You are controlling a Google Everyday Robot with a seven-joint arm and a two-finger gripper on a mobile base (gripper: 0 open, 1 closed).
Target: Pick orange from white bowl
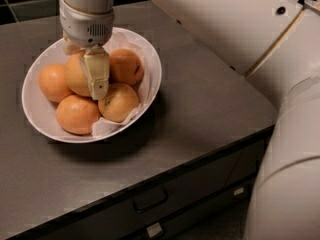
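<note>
The gripper (94,80) hangs at the upper left of the frame, down inside the bowl (151,69). The orange (74,76) sits mid-bowl among 4 others, touching the gripper on its frame-left side. Whether it is gripped, I cannot tell.

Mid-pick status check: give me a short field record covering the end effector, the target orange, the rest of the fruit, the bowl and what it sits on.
end effector: lowered into the white bowl, against the front of the orange
orange: largest, palest one, mid-bowl, sitting among the others
other oranges: four, at left, front-left, front-right and back-right of it
white bowl: wide, shallow, lined with crinkled paper
counter: dark grey, bowl rests on it
grasp: cannot confirm from this view
</note>
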